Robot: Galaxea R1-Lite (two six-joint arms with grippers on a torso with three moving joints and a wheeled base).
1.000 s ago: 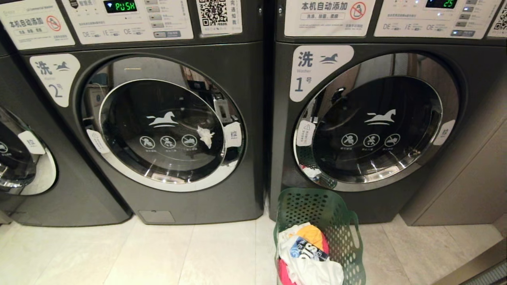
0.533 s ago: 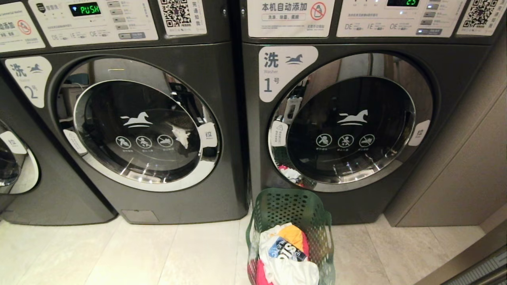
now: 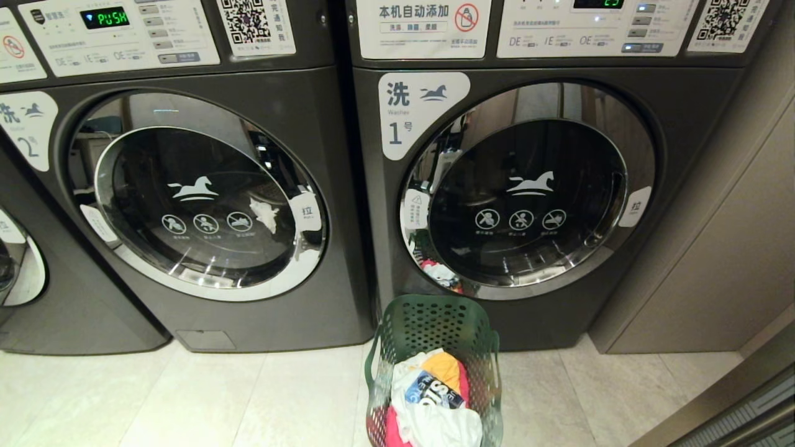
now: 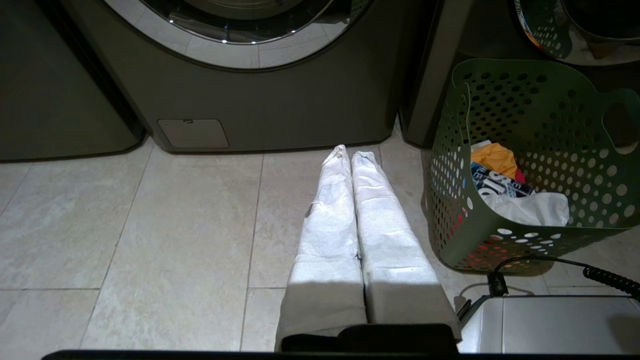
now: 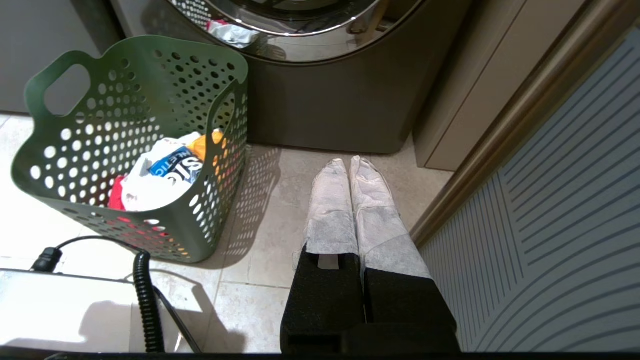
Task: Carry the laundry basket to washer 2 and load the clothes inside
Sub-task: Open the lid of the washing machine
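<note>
left tool [image 4: 350,152]: fingers pressed together, empty, low over floor | right tool [image 5: 348,162]: same | green perforated plastic laundry basket [image 4: 525,120] between them

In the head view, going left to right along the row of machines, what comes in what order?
A sliver of a third machine's door → washer 2 → washer 1 with the laundry basket on the floor at its lower left corner → beige side panel.
</note>
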